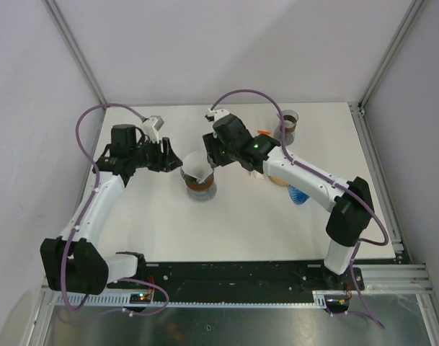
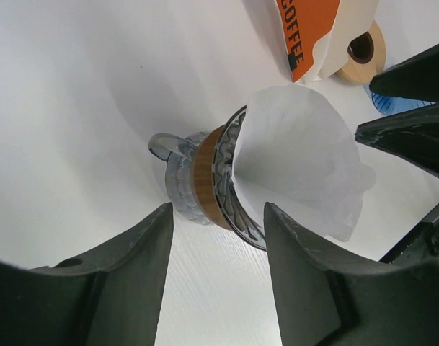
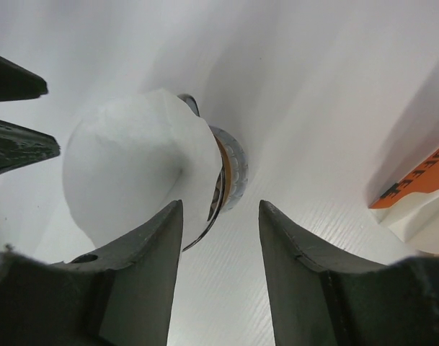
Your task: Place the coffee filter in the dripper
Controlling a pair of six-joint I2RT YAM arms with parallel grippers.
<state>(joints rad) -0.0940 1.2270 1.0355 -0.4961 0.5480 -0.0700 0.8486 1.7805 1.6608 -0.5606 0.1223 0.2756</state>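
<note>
Coffee filter (image 1: 196,168): white paper cone, sat in the mouth of the dripper (image 1: 201,189); upper edge stood well above the rim and looked rumpled on one side in the left wrist view.
Dripper: clear ribbed body with a wooden band and loop handle; stood upright on the tabletop (image 1: 169,231), between the two grippers.
Left gripper (image 1: 176,158): hung just left of the filter, pointed at it; jaws stood partly apart with nothing between them and held nothing.
Right gripper (image 1: 212,157): hung just right of the filter, facing the left one across it; jaws likewise parted, gap bare, held nothing.
Contact with paper: could not be told from any view.
Coffee bag (image 2: 306,32): orange and white, lettered COFFEE; lay beyond the dripper, on the right arm's side.
Tan ring (image 2: 363,49): lay just beside the bag; kind not made out.
Blue object (image 1: 298,194): lay under the right forearm, partly hidden.
Cup (image 1: 290,121): stood at the far right of the tabletop, well apart from the dripper.
</note>
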